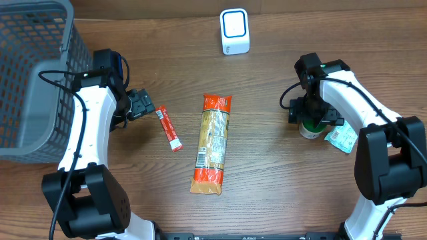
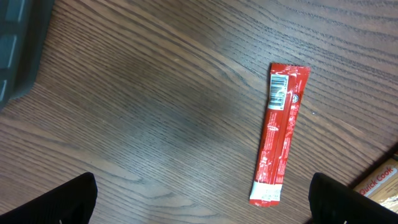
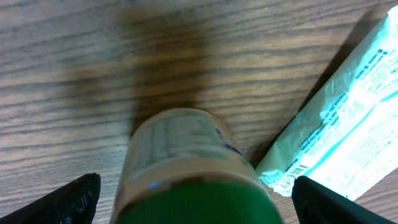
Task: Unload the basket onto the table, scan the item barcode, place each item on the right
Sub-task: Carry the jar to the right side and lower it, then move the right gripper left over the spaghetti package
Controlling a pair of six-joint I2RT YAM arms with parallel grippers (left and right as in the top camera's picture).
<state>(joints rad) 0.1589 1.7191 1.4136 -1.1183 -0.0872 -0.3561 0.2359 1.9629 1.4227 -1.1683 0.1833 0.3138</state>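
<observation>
Toward the near edge of the worktop (image 1: 267,193), at its middle, lies a long orange snack packet (image 1: 212,143), running near to far. Left of it a red sachet (image 2: 280,134) lies flat with its barcode (image 2: 280,90) face up. The left hand (image 1: 151,107) hovers just beside the sachet, fingers spread wide and nothing between them. Toward the right edge the right hand (image 1: 311,117) hangs over an upright jar (image 3: 180,155) with a green lid (image 3: 193,208). Its fingers (image 3: 71,199) stand wide on either side, clear of the jar, so it grips nothing. A pale green packet (image 1: 341,139) lies just beside the jar. Midway along the far edge stands the white scanner (image 1: 234,31), and a grey basket (image 1: 33,73) fills the far left corner.

The jar looks like the item in hand. To do this well, close squarely on the body below the lid without catching the packet, and lift straight. Then carry it to the scanner and turn the label until its code, which I cannot make out here, faces the scanner window
</observation>
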